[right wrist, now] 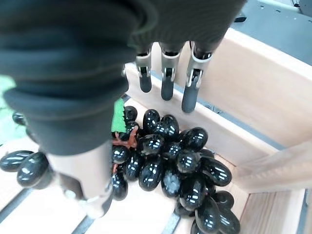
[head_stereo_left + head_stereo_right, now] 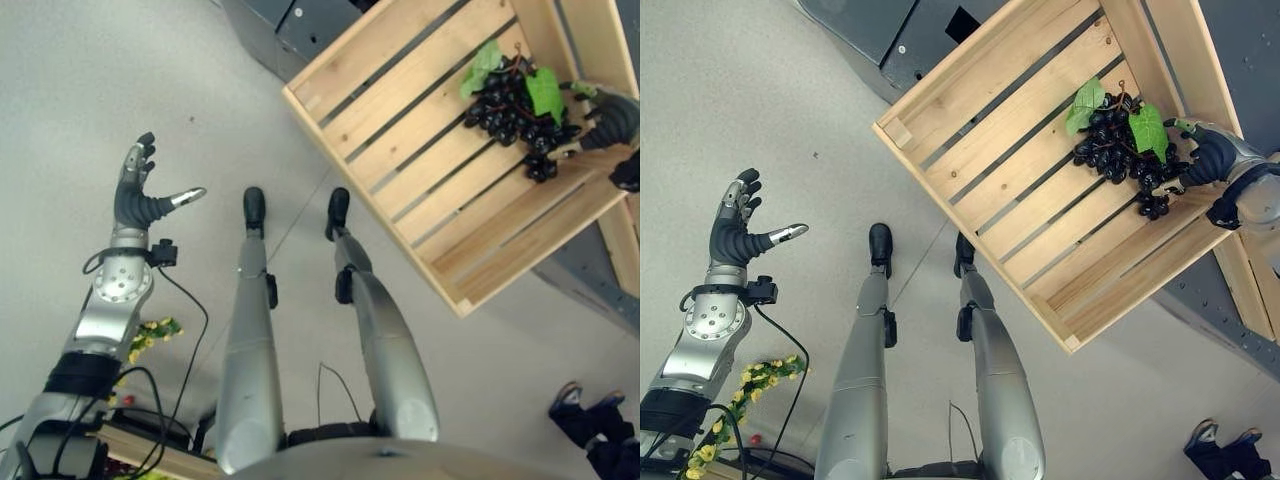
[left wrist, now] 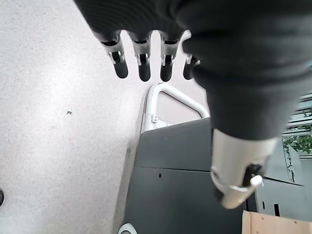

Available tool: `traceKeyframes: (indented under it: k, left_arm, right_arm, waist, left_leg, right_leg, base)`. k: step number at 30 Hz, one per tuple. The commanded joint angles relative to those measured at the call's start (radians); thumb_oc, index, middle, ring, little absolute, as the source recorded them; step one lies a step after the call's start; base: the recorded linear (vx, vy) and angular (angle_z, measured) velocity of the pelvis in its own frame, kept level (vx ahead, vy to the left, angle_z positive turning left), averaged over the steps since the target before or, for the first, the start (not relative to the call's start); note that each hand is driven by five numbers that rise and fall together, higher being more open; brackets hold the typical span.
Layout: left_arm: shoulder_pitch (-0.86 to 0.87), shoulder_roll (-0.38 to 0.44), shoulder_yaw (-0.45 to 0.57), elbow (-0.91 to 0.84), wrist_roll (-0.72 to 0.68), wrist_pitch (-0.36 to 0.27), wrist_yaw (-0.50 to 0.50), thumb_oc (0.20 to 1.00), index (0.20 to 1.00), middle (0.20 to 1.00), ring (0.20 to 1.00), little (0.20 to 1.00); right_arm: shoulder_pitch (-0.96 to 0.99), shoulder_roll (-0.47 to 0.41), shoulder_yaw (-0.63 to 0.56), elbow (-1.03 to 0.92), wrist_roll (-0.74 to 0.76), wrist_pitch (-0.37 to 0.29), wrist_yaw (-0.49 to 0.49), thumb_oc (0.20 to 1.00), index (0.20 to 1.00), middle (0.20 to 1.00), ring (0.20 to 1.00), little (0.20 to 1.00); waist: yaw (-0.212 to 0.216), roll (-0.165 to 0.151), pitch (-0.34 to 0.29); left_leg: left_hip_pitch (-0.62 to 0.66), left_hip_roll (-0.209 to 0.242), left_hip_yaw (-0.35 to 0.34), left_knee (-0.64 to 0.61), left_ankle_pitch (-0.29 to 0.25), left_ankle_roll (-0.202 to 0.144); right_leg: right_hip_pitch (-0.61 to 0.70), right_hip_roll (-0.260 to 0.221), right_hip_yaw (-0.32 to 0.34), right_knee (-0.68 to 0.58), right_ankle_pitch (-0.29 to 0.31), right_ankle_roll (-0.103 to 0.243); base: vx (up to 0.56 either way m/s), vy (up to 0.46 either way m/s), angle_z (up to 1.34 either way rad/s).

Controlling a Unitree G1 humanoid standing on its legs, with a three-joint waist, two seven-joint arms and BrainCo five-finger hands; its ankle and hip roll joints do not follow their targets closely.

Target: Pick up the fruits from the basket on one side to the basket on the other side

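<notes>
1. So the right hand (image 2: 1212, 155) hangs spread over the black grapes (image 2: 1127, 150), which lie in the wooden crate's (image 2: 990, 130) far right corner, apparently about to be grasped.
2. Left hand (image 2: 735, 235) idles with fingers spread, over the floor.

Both eye views look steeply down from the head, sharing the wooden crate (image 2: 1040, 190) and grey floor (image 2: 80, 80), slightly offset sideways. Left wrist view faces along its left hand (image 3: 146, 63) to the floor, close. Right wrist view sits just above the black grapes (image 1: 170, 161) in a crate corner.
</notes>
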Motion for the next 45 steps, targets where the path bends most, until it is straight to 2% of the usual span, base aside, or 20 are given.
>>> traceKeyframes:
  k: [1, 20, 31, 32, 33, 34, 35, 45]
  left_arm:
    - [0.026, 0.003, 0.039, -0.055, 0.054, -0.032, 0.011, 1.000, 1.000, 1.000, 1.000, 1.000]
    - [0.013, 0.032, 0.000, -0.068, 0.047, -0.030, 0.020, 1.000, 1.000, 1.000, 1.000, 1.000]
    - [0.012, 0.021, 0.005, -0.073, 0.045, -0.035, 0.035, 1.000, 1.000, 1.000, 1.000, 1.000]
    - [0.011, 0.016, 0.006, -0.074, 0.045, -0.034, 0.038, 1.000, 1.000, 1.000, 1.000, 1.000]
    - [0.011, 0.015, 0.006, -0.074, 0.045, -0.034, 0.038, 1.000, 1.000, 1.000, 1.000, 1.000]
    - [0.011, 0.017, 0.008, -0.076, 0.047, -0.034, 0.039, 1.000, 1.000, 1.000, 1.000, 1.000]
    - [0.014, 0.013, 0.008, -0.078, 0.046, -0.035, 0.041, 1.000, 1.000, 1.000, 1.000, 1.000]
    - [0.016, 0.010, 0.016, -0.078, 0.041, -0.037, 0.045, 1.000, 1.000, 1.000, 1.000, 1.000]
  right_arm:
    - [-0.105, 0.019, 0.075, 0.077, -0.018, 0.020, -0.010, 1.000, 1.000, 1.000, 1.000, 1.000]
    - [-0.178, 0.114, 0.154, 0.071, -0.022, 0.015, -0.028, 1.000, 1.000, 1.000, 1.000, 1.000]
    - [-0.227, 0.162, 0.176, 0.089, -0.024, 0.015, -0.046, 1.000, 1.000, 1.000, 1.000, 1.000]
    - [-0.237, 0.172, 0.183, 0.088, -0.026, 0.015, -0.045, 0.909, 0.909, 0.909, 0.909, 0.909]
    - [-0.238, 0.172, 0.185, 0.089, -0.026, 0.015, -0.045, 0.529, 0.529, 0.529, 0.529, 0.529]
    - [-0.247, 0.176, 0.190, 0.086, -0.029, 0.017, -0.044, 0.401, 0.401, 0.401, 0.401, 0.401]
    - [-0.261, 0.183, 0.197, 0.088, -0.030, 0.017, -0.047, 0.200, 0.200, 0.200, 0.200, 0.200]
    - [-0.276, 0.186, 0.204, 0.075, -0.022, 0.015, -0.054, 0.200, 0.200, 0.200, 0.200, 0.200]
  waist:
    - [-0.010, 0.019, 0.006]
    - [0.013, 0.074, 0.006]
    - [0.022, 0.084, 0.006]
    - [0.022, 0.084, 0.006]
    - [0.022, 0.085, 0.006]
    - [0.023, 0.084, 0.006]
    - [0.023, 0.083, 0.006]
    - [0.021, 0.075, 0.006]
  left_leg:
    - [0.034, 0.016, -0.030, 0.049, -0.079, -0.034]
    - [-0.046, 0.017, -0.064, 0.020, -0.043, -0.037]
    - [-0.056, 0.024, -0.074, 0.004, -0.035, -0.036]
    - [-0.059, 0.023, -0.074, 0.007, -0.037, -0.036]
    - [-0.059, 0.022, -0.074, 0.007, -0.037, -0.035]
    - [-0.061, 0.022, -0.075, 0.009, -0.038, -0.035]
    - [-0.063, 0.022, -0.074, 0.011, -0.039, -0.035]
    - [-0.059, 0.021, -0.076, 0.013, -0.038, -0.038]
  right_leg:
    - [0.001, -0.057, -0.009, 0.131, -0.118, 0.133]
    - [-0.123, -0.057, -0.018, 0.216, -0.153, 0.123]
    - [-0.146, -0.057, -0.021, 0.235, -0.164, 0.120]
    - [-0.148, -0.057, -0.020, 0.235, -0.164, 0.121]
    - [-0.148, -0.057, -0.020, 0.235, -0.164, 0.121]
    - [-0.149, -0.057, -0.020, 0.234, -0.164, 0.121]
    - [-0.148, -0.058, -0.020, 0.232, -0.163, 0.121]
    - [-0.141, -0.058, -0.021, 0.231, -0.160, 0.121]
  base:
    - [0.00, 0.000, 0.00]
    - [0.01, -0.032, 0.02]
    - [0.00, -0.008, 0.02]
    - [0.00, 0.000, 0.00]
    - [0.00, 0.000, 0.00]
    - [0.00, 0.000, 0.00]
    - [0.00, 0.000, 0.00]
    - [0.00, 0.000, 0.00]
